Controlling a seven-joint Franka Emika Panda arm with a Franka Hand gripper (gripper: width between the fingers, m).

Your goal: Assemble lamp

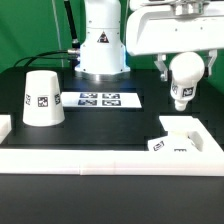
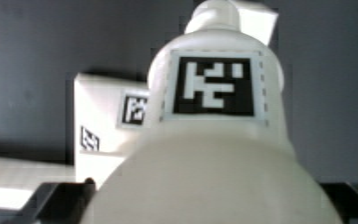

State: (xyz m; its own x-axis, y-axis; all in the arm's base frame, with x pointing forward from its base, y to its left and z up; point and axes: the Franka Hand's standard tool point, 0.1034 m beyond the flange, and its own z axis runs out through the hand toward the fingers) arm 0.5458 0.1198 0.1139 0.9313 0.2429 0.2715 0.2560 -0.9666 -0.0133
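Exterior view: the gripper (image 1: 185, 67), clamped on the bulb (image 1: 183, 88), holds it upright, stem down, with the base (image 1: 188, 130) at six o'clock, apart, and the shade (image 1: 42, 98) far off at nine.

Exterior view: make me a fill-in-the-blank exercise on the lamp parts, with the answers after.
1. The gripper is shut on the ____.
2. The shade stands with its wide end ____.
3. The marker board lies to the exterior view's ____ of the shade.
4. The low square part under the gripper is the ____.
Missing words: bulb; down; right; base.
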